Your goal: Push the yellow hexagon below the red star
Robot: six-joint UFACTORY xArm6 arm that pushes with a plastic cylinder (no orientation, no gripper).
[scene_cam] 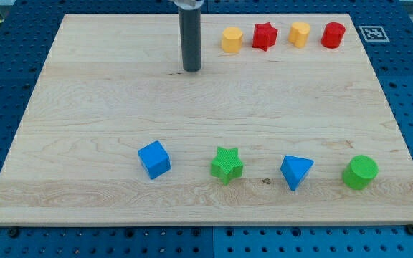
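Note:
Near the view's top, four blocks stand in a row: a yellow hexagon (231,39), a red star (264,36), a second yellow block (300,34) and a red cylinder (332,34). The first yellow hexagon is just left of the red star, with a small gap between them. My tip (191,69) rests on the board to the left of this row, a little lower than the yellow hexagon and apart from it.
Along the view's bottom stand a blue cube (154,159), a green star (226,165), a blue triangle (295,171) and a green cylinder (360,172). The wooden board (84,107) lies on a blue perforated table. A marker tag (372,33) sits at the top right.

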